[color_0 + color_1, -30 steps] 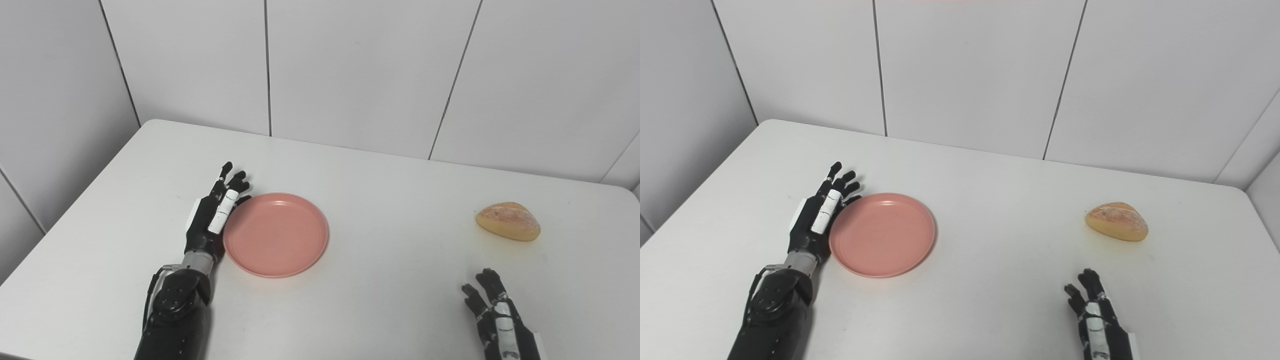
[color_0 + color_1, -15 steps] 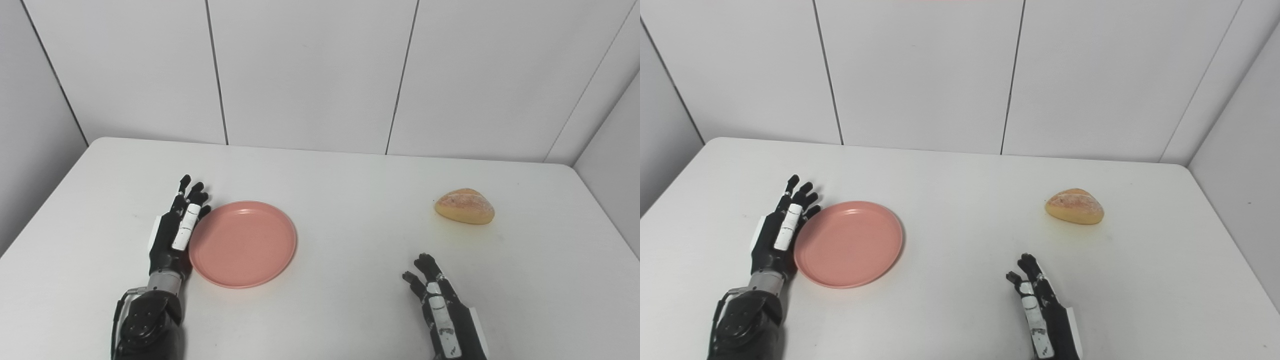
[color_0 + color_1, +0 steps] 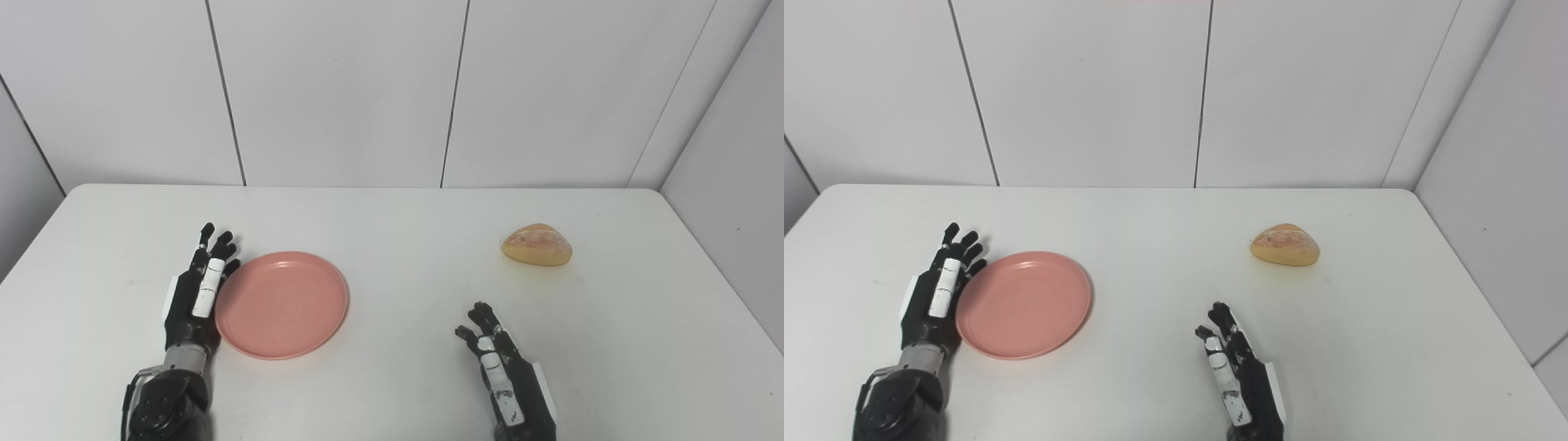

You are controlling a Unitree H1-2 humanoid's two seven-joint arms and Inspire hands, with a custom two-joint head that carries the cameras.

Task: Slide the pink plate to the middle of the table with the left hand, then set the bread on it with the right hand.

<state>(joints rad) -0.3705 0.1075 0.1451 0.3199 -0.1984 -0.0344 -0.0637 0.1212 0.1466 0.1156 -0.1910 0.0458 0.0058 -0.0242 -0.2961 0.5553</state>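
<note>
Against pink plate (image 3: 282, 304) rim — left hand (image 3: 195, 293), fingers apart.

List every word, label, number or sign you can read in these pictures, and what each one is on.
None: no readable text in either eye view.
pink plate: plain.
bread: unmarked.
left hand and right hand: white patches, no lettering visible.
table and wall panels: blank.

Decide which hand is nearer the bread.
Right. The right hand lies in front of the bread, apart; the left hand is far across, beside the plate.
</note>
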